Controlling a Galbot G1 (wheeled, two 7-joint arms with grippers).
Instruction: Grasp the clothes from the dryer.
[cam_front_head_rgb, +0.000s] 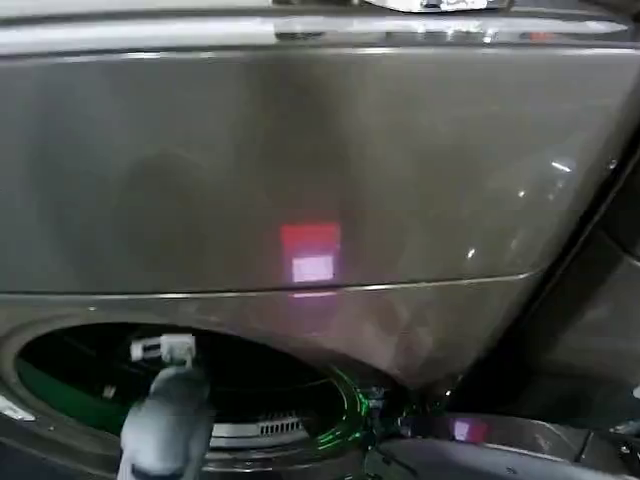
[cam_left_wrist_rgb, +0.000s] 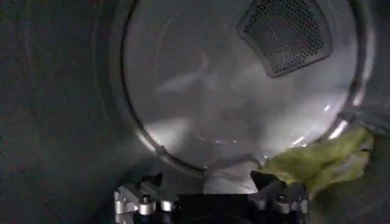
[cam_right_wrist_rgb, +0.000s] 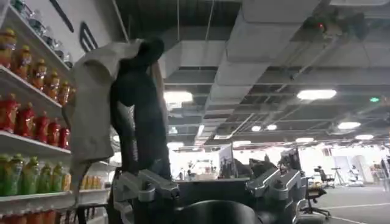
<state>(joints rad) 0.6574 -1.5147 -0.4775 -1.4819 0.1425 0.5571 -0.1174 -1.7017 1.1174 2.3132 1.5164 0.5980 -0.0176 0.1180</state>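
Inside the dryer, the left gripper was held spread beside the yellow-green cloth; closure on it was judged next. The right gripper was parked spread.

Dryer casing: dark bronze-grey, with a red and pale pink reflected patch. Drum interior: grey metal; lint grille dark, finely perforated. Cloth piece: bright yellow-green. Shelf bottles: red, orange and, apparently, green contents are noted.

Crumpled yellow-green cloth inside the dark dryer drum.
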